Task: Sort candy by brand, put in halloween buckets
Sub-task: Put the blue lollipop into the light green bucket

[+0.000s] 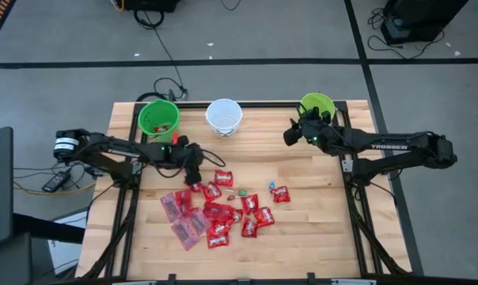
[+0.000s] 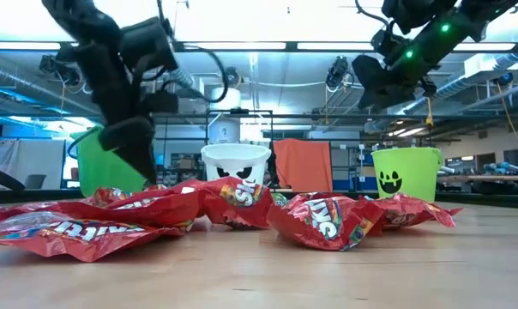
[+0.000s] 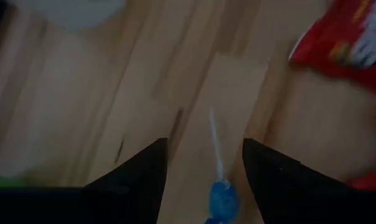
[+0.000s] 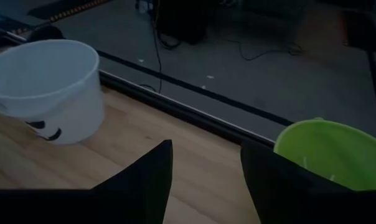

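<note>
The right arm [image 1: 397,146] bears white lettering reading "TROSSEN"; the red candy packets [image 2: 319,219] show only partial letters.

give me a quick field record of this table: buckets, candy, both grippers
buckets: left green bucket, white bucket and right green bucket in a row at the table's far edge
candy: red packets heaped at table centre, pinkish translucent packets on the heap's left
small pieces: blue lollipop on the wood between the left fingers
left gripper: open, low over the heap's left edge
right gripper: open, empty, raised beside the right green bucket
in left green bucket: something red
</note>
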You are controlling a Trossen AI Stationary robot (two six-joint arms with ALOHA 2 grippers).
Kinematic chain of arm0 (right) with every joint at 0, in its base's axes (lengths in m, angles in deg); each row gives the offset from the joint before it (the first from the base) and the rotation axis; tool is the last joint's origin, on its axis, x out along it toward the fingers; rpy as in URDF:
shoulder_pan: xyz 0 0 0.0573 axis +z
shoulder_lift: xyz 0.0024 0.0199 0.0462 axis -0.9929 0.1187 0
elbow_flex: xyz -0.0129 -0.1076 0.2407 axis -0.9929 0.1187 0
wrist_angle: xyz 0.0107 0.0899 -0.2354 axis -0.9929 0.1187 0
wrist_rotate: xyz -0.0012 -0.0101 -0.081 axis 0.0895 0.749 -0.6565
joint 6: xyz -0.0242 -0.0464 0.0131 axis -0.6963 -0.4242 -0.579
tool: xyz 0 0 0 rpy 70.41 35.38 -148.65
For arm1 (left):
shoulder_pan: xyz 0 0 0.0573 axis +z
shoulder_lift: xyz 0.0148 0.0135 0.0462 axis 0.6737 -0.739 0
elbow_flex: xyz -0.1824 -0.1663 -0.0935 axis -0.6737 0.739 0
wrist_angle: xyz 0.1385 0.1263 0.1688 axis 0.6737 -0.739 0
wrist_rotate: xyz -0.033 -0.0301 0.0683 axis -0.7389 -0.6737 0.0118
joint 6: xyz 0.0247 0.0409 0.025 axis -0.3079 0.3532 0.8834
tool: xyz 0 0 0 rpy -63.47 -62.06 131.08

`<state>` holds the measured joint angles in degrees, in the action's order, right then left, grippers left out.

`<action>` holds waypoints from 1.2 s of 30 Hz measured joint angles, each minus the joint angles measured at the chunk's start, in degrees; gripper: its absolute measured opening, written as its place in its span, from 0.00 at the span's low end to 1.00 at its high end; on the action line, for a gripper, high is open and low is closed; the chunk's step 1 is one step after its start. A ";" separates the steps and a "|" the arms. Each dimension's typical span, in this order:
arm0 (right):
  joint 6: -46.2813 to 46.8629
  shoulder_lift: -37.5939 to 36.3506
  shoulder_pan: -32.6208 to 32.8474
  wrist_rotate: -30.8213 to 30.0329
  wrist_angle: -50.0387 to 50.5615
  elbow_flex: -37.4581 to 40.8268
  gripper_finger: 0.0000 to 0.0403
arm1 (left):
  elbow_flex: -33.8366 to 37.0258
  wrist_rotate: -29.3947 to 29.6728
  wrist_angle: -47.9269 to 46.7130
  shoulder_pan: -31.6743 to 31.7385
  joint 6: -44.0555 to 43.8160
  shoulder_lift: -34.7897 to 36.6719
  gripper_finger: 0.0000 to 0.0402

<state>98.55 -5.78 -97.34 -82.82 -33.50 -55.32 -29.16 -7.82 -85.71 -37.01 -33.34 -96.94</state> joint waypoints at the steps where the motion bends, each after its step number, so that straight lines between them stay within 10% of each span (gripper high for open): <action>1: -0.03 0.00 0.10 0.19 -0.07 0.00 0.50 | 0.94 -1.29 1.30 0.83 0.47 0.01 0.53; 16: -1.09 0.00 0.18 1.18 -1.66 0.00 0.50 | 7.08 -8.29 9.86 7.24 5.15 -0.74 0.50; 29: -0.85 0.00 0.18 4.11 -3.28 0.00 0.46 | 7.74 -16.37 10.74 9.36 7.93 -0.76 0.03; 36: -1.68 5.34 2.08 16.96 -8.11 0.00 0.40 | 6.89 -16.77 18.51 8.80 8.36 -0.76 0.02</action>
<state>96.87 -0.44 -95.27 -65.86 -41.60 -55.32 -22.28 -24.58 -67.20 -28.22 -24.98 -97.71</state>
